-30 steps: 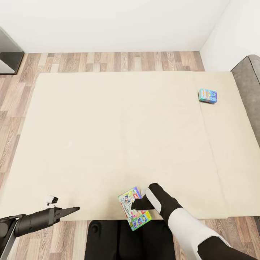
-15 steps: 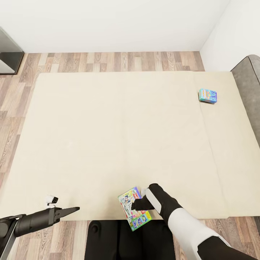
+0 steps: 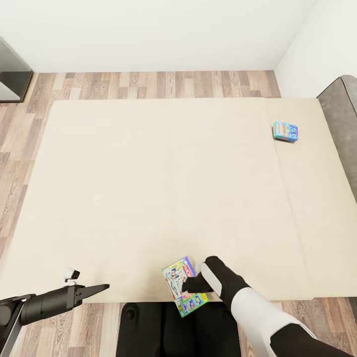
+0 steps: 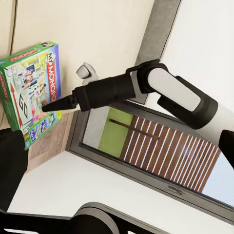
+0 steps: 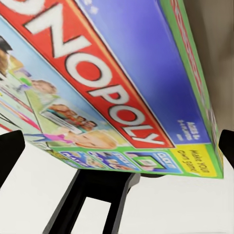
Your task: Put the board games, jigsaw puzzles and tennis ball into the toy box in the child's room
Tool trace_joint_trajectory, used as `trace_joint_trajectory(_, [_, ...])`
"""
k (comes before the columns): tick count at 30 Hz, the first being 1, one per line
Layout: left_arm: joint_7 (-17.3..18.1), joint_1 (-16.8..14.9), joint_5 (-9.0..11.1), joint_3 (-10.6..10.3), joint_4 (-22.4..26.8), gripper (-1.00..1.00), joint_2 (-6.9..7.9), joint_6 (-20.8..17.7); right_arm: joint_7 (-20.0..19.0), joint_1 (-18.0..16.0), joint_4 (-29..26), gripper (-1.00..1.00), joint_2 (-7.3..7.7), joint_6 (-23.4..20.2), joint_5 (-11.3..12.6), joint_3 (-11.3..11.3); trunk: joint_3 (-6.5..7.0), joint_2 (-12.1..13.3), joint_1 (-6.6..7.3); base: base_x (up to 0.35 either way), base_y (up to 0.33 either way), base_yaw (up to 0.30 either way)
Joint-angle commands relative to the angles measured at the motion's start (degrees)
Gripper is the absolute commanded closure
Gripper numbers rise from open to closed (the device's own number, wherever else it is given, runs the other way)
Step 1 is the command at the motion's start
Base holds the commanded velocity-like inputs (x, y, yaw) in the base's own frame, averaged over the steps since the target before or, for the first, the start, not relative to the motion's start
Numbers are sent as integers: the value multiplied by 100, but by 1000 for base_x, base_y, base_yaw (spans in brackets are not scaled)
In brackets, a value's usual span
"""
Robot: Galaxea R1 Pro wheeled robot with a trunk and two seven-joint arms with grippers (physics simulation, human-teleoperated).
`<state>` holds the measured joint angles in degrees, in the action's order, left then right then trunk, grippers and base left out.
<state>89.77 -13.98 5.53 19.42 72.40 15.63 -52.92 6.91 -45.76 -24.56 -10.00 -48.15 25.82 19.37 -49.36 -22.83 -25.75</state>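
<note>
The bed (image 3: 148,188) takes most of the head view, with its beige mattress and a grey headboard (image 3: 342,129) at the right side; around it is a wood floor (image 3: 148,84) and a white wall (image 3: 148,29) at the far side.

2 board games lie on the bed. The white-and-green one (image 3: 182,285), lettered MONOPOLY, is at the near edge of the mattress, a little right of the middle, and its near end passes over the edge; the smaller blue one (image 3: 285,132) lies far to the right, near the headboard, well apart from the first.

The right gripper (image 3: 191,283) is at the right side of the white-and-green box; its 2 dark fingers stand apart, 1 at each side in the right wrist view, with the box between them, but I cannot tell if they press on it.

The left gripper (image 3: 101,287) hangs at the near left corner of the bed, just beside the mattress edge; its fingers stand wide apart, 1 at each side of the left wrist view, and they hold nothing.
</note>
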Motion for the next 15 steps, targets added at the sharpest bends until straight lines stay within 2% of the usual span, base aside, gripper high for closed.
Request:
trace_joint_trajectory(1, [23,0,-5,1,2,-100,2,-61,56,-3,12,-100,0,-6,59,23,-6,-9,-3,0,0,0])
trace_joint_trajectory(15, [23,0,1,1,2,-100,0,-61,56,-3,47,-100,0,222,71,23,-6,-9,-3,0,0,0])
